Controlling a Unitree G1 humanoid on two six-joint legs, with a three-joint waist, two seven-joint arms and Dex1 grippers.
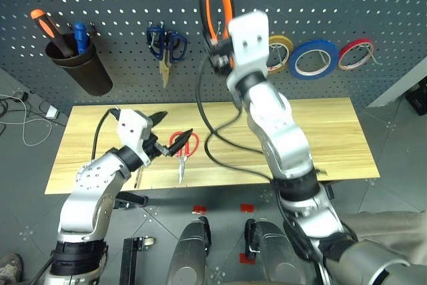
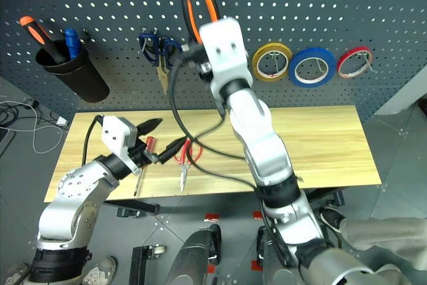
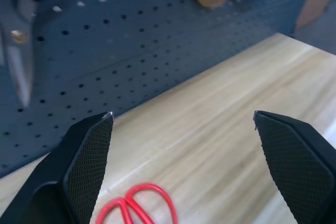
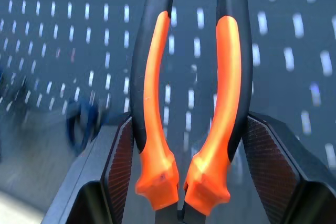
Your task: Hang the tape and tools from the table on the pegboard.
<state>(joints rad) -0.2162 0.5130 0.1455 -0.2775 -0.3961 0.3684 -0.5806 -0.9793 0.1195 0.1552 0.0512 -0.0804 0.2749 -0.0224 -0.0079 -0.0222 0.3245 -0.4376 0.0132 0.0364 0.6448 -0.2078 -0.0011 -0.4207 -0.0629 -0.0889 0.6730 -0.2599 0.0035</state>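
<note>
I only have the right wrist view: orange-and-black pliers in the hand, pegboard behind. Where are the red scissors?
Observer: The red-handled scissors lie on the light wood table, blades towards its front edge.
Operator: Where's the left hand?
Observer: The left hand hovers open by those scissors, holding nothing.
Operator: Is the blue tape up?
Observer: Yes, the flat blue tape ring hangs on the dark grey pegboard, between a yellow roll and a red roll.

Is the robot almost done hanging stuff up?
About halfway. The blue tape already hangs on the pegboard. The right gripper holds the pliers up against it. The red scissors and the screwdriver lie on the table.
</note>
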